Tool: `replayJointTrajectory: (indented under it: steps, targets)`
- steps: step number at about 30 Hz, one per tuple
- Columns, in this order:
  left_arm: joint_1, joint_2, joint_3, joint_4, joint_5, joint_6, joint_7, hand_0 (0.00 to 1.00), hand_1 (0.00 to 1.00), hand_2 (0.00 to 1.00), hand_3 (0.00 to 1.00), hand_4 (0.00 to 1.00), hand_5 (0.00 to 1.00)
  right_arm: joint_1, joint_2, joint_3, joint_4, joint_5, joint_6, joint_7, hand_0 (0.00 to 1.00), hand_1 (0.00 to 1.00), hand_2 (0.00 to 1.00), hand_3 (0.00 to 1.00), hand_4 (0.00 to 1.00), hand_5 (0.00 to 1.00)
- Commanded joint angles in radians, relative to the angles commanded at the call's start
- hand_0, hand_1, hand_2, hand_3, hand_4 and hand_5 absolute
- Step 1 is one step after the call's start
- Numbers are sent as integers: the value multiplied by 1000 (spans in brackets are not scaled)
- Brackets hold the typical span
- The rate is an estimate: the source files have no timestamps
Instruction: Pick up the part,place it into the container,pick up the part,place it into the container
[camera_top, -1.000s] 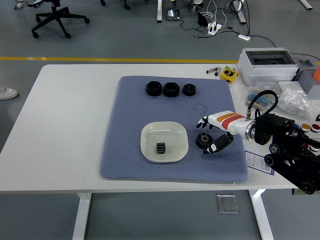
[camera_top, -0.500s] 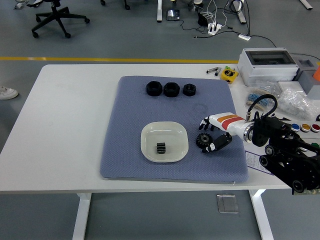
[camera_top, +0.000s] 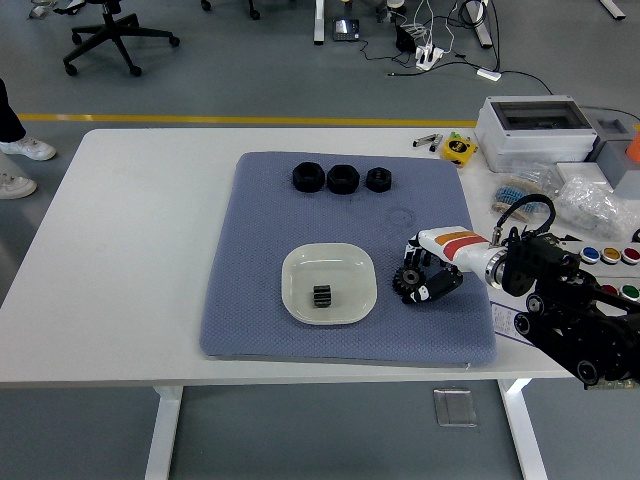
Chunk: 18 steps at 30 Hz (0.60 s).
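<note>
Grey floor (camera_top: 200, 70), yellow line (camera_top: 200, 119)

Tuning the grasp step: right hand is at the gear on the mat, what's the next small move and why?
Probably close the fingers on the black gear and lift. The right hand brackets it, fingers curled over it and thumb below, but the gear looks to be lying on the blue mat. The white dish just left already holds one part, so the carry is short.
</note>
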Motion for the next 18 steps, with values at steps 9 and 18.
replayJointTrajectory:
  steps: [9,18]
  targets:
    - [0,0,2,0,-3,0,-1,920,916,937,723,683,789,-2,-9,1,15,6,6,-2,134,264,414,448,808,446]
    - [2,0,2,0,-1,-1,-1,920,916,938,724,682,788,5,-29,38,115,-11,9,-11,121,246,398,444,796,465]
